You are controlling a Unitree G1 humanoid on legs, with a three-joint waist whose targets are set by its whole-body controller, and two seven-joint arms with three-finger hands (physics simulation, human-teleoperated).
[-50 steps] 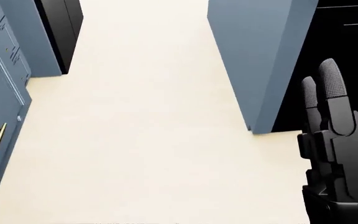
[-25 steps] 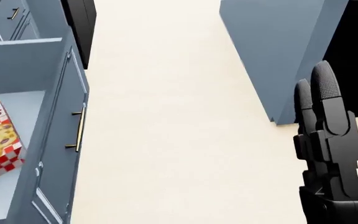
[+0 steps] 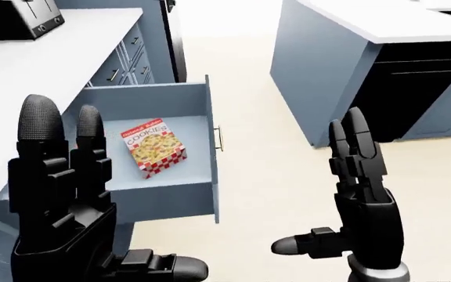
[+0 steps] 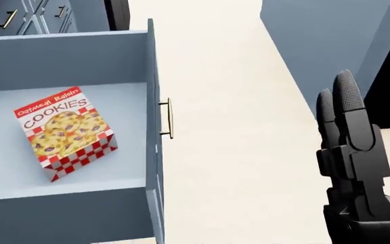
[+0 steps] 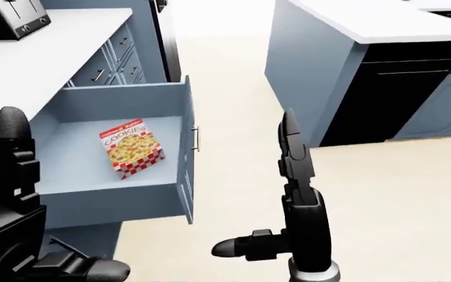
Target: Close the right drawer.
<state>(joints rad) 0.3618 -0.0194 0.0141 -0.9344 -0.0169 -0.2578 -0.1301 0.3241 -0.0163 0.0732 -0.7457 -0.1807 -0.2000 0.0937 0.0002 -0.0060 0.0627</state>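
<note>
Drawer [image 4: 80, 213] stands pulled fully out, left of the right hand [image 3: 358, 200] and apart from it. A cookie box [image 4: 65, 130] lies flat inside; its brass handle [image 4: 168, 118] faces the raised hand. Right hand: fingers straight, close together, holding nothing. Left hand [image 3: 61, 200]: fingers upright and open, overlapping the drawer's near corner; contact cannot be determined. Both wrists cut off at bottom edge. Toaster [image 3: 10, 17] on the tabletop [image 3: 45, 64], partly cropped.

Cream floor [image 3: 249, 88] between blue cabinets under a white counter [image 3: 45, 64] and a blue island [image 3: 327, 76].
</note>
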